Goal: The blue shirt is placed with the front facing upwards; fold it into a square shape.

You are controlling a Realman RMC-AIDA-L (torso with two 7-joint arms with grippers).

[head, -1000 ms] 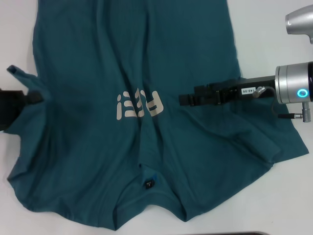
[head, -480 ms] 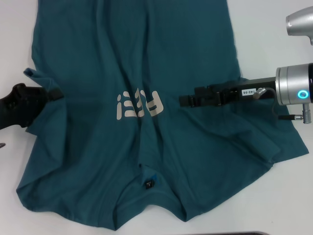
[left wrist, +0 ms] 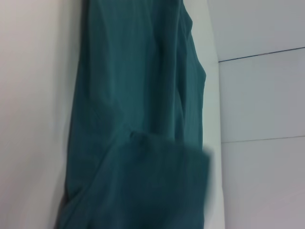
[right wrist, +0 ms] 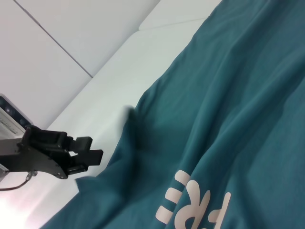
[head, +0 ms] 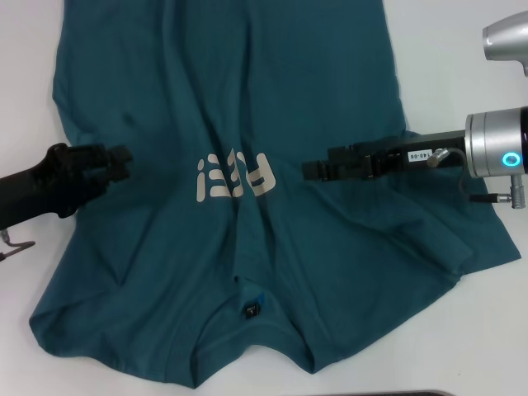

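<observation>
The desk is white and plain, with a smooth, matt top. In the head view its bare surface shows along the left edge, over the far right corner and in a narrow band at the near edge. At that near edge, toward the right corner, lies a thin dark strip; what it is, I cannot tell. In the right wrist view the desk runs up to pale wall panels, which are divided by a thin dark seam. The left wrist view shows the desk again and, beyond its edge, the same kind of pale panels with two thin seams.
</observation>
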